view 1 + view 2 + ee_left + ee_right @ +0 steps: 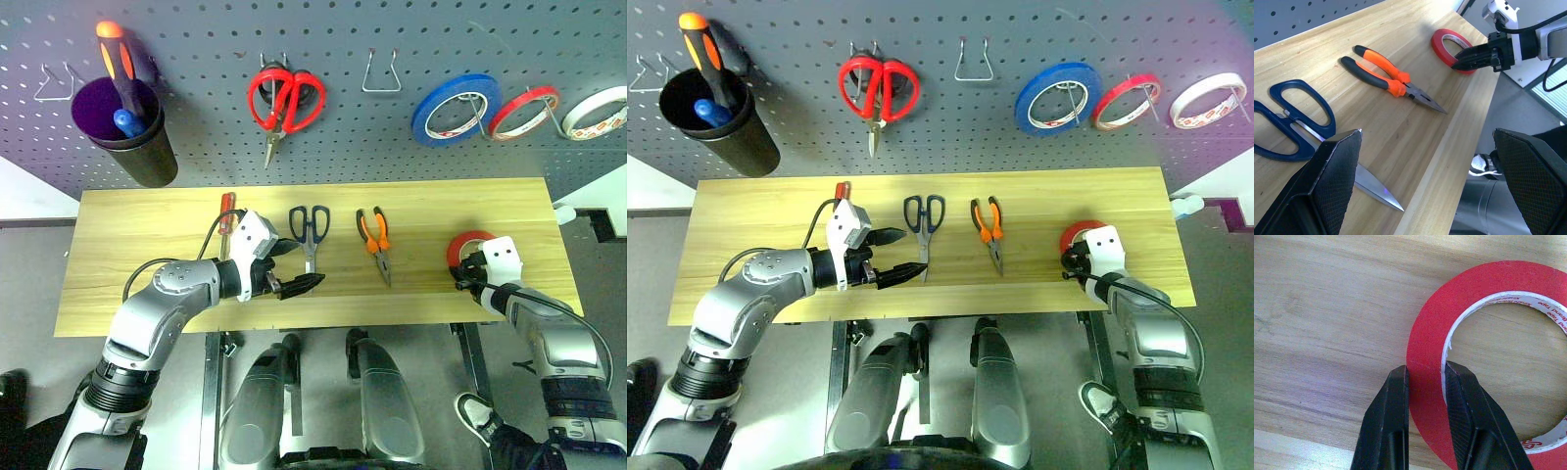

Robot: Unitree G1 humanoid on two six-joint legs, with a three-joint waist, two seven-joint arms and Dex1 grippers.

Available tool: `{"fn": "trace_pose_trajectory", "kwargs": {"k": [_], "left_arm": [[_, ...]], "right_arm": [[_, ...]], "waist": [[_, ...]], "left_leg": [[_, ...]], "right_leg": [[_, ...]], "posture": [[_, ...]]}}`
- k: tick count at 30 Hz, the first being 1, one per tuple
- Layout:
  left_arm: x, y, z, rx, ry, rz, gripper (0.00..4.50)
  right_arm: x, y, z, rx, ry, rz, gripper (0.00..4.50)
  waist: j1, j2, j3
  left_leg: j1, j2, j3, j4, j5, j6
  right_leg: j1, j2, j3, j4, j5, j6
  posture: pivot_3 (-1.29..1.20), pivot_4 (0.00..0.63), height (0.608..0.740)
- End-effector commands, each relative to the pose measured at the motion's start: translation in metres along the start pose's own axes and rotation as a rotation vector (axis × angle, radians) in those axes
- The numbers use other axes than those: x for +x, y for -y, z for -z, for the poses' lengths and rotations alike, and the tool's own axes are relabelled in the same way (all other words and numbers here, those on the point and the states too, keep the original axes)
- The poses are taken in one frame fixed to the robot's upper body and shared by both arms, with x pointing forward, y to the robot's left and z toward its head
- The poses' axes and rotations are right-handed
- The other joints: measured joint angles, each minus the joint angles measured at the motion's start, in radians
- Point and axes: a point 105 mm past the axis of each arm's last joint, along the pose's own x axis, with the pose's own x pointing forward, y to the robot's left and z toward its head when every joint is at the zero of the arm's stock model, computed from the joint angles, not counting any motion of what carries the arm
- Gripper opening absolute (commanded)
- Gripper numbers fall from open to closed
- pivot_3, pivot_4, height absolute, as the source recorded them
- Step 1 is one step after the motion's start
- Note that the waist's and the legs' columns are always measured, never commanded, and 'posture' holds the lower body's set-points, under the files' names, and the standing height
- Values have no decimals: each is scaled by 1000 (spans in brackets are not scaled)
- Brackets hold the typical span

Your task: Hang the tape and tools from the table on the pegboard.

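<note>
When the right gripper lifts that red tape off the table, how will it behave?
Probably light and stiff: the red tape is a thin ring. The right gripper pinches only one side of the band, so it may swing. Set on edge, it would likely roll.

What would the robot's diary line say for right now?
right gripper: shut on red tape, flat on table | left gripper: open, above dark scissors | pliers: untouched
</note>
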Motion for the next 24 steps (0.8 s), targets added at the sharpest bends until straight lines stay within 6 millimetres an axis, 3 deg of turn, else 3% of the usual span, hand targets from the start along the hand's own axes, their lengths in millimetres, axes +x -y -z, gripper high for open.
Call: {"fn": "trace_pose_trajectory", "kwargs": {"k": [1,6,9,16,24], "left_arm": [[2,0,-8,16,38,11,4500],[6,-8,-14,30,59,2,4500],[10,-14,-19,41,80,-5,4500],[17,-20,-25,68,113,-3,4500],[25,-21,-32,89,140,15,4500]], "right_arm": [[-11,6,1,41,34,22,687],[-27,7,-5,102,116,20,687],[-38,-2,-16,129,193,-16,687],[-55,1,-38,240,358,8,687],[-70,23,-59,272,520,139,687]], "waist": [[2,0,0],[2,0,0],[0,0,0],[-3,0,-2],[-3,0,-7]], "left_leg": [[0,0,0,0,0,0],[0,0,0,-1,3,-6],[0,-1,0,-1,3,-7],[0,-2,0,-1,4,-8],[0,-4,0,0,5,-9]], "right_leg": [[0,0,0,0,0,0],[0,0,0,0,0,0],[0,0,0,0,1,2],[0,0,-1,0,2,4],[0,0,-2,1,3,5]], "posture": [[-96,470,695],[-111,438,695],[-122,414,695],[-141,372,695],[-156,326,695]]}}
